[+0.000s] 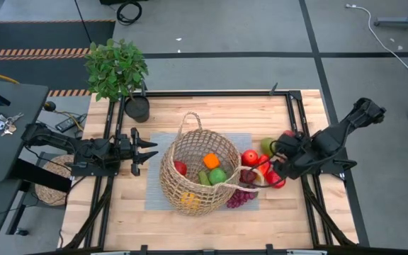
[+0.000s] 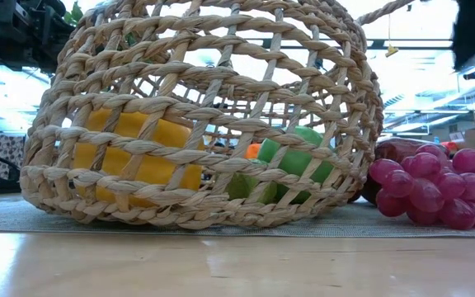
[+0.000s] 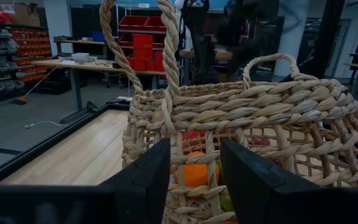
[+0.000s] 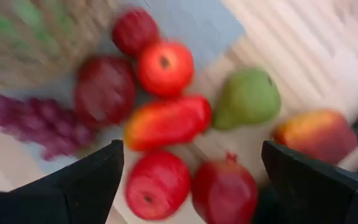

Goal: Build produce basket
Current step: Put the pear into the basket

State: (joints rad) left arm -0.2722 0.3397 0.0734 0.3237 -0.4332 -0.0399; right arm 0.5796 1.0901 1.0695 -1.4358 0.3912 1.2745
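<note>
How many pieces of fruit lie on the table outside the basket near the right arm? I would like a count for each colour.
Red fruits: 5
Red-and-yellow fruits: 2
Green pear: 1
Purple grape bunch: 1
Total: 9

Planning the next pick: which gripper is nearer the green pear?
Right. The right gripper hovers open just beside the green pear, while the left gripper sits across the tan wicker basket.

Lighting: even, bright overhead.
Right wrist view motion-blurred; low view backlit by ceiling glare; table (image 2: 221, 264) sheen.
</note>
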